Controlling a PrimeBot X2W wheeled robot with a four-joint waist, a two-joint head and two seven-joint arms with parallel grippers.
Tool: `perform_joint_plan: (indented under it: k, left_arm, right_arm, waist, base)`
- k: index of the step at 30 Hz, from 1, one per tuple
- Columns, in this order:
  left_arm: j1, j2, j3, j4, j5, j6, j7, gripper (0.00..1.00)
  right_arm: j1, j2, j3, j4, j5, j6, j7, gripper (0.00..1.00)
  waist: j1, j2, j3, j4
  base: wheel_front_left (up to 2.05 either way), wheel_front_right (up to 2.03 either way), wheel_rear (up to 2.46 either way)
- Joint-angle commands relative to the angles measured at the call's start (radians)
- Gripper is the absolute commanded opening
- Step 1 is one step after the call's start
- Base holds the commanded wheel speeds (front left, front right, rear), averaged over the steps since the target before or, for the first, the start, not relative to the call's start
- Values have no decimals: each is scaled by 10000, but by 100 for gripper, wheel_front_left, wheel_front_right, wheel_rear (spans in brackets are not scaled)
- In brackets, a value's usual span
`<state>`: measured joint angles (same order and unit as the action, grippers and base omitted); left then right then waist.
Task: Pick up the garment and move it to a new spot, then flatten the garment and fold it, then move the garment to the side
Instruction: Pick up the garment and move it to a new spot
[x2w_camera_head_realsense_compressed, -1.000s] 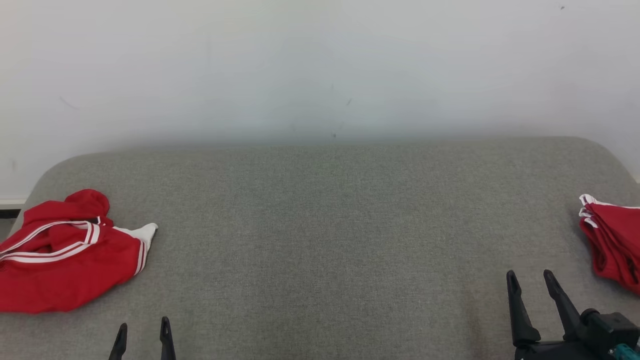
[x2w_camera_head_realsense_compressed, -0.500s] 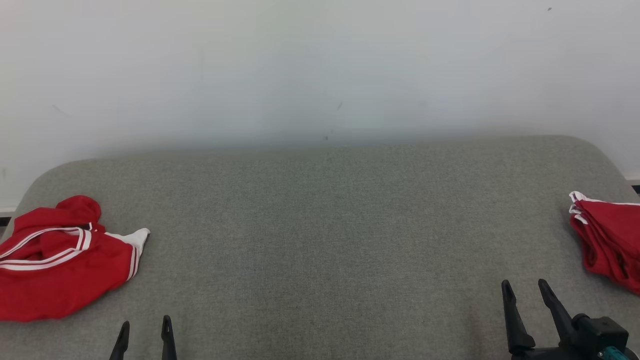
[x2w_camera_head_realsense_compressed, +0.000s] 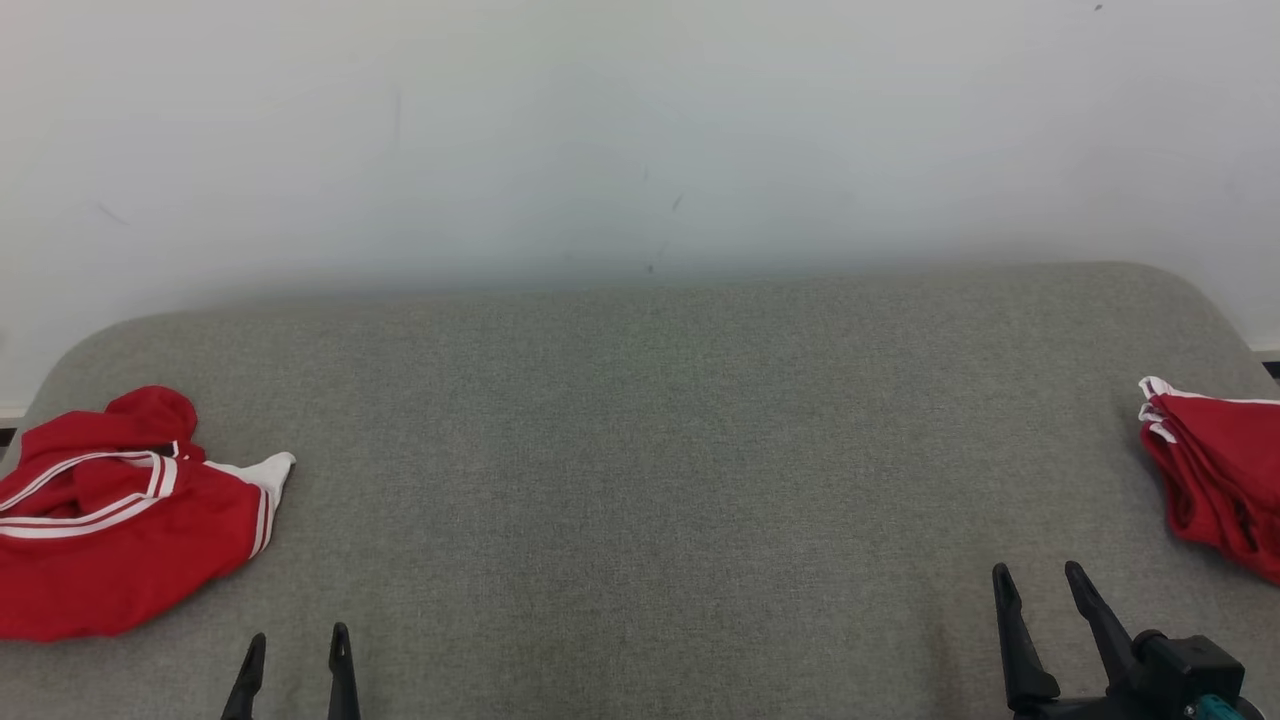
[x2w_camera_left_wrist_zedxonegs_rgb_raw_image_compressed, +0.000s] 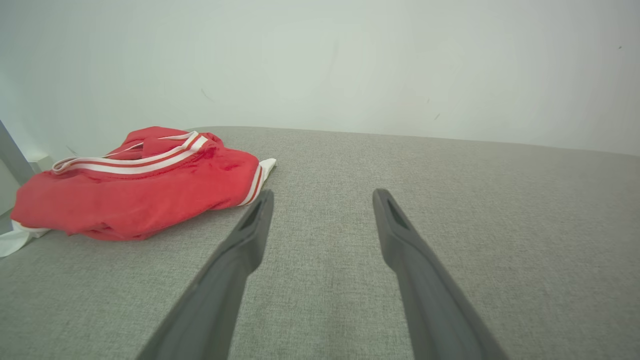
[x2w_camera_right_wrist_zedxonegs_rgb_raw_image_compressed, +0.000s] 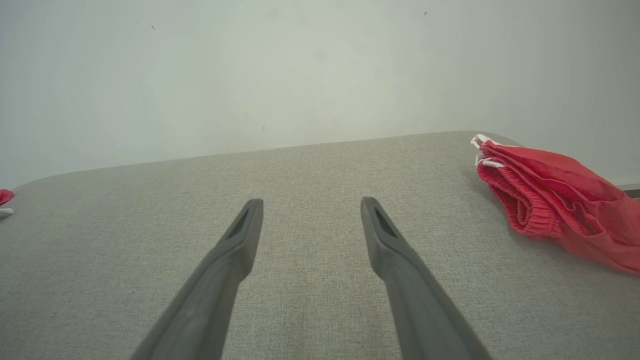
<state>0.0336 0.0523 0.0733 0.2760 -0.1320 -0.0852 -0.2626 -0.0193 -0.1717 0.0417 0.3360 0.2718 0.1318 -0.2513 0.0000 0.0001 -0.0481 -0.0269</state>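
Seeing left gripper (x2w_camera_head_realsense_compressed: 299, 636) spread open near the crumpled red garment (x2w_camera_head_realsense_compressed: 120, 530), right gripper (x2w_camera_head_realsense_compressed: 1035, 570) open near a folded red pile (x2w_camera_head_realsense_compressed: 1215, 470), both empty over grey fabric surface (x2w_camera_head_realsense_compressed: 640, 450).

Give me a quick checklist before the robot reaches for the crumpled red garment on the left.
1. Left tool open and empty: ok.
2. Right tool open and empty: ok.
3. Crumpled garment lies ungrasped, apart from both tools: ok.
4. Grey surface bare between the garments, room for flattening: ok.
5. Folded garment off at the right edge: ok.
6. Crumpled garment's far left edge fully on the surface: cannot tell.
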Motion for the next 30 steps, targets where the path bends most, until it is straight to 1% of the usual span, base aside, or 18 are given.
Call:
perform_joint_plan:
  k: [1, 7, 12, 20, 30]
  left_arm:
    - [-111, -23, 4, 25, 42, -10, -31, 100]
    - [-136, -23, 17, 8, 58, 16, -30, 100]
    - [-62, -23, 58, -32, -45, 66, -30, 100]
    - [187, -23, 229, -122, 58, 104, -30, 100]
    - [372, 42, 581, -116, 219, 65, -31, 100]
  right_arm:
    - [-24, 19, 16, 15, 89, -22, -47, 100]
    - [26, 5, 51, 22, 90, -22, -52, 100]
    - [104, -68, 96, 37, 98, -22, -55, 100]
    - [163, -103, 238, 54, 92, -22, -23, 100]
    - [214, 80, 597, 181, -26, -22, -16, 100]
  waist:
    - [0, -1, 14, 25]
    - [0, -1, 28, 253]
    - [0, -1, 4, 722]
    - [0, -1, -95, 1946]
    - [0, -1, -230, 3585]
  base:
    - [0, 0, 0]
    - [0, 0, 0]
    - [0, 0, 0]
    - [0, 0, 0]
    - [0, 0, 0]
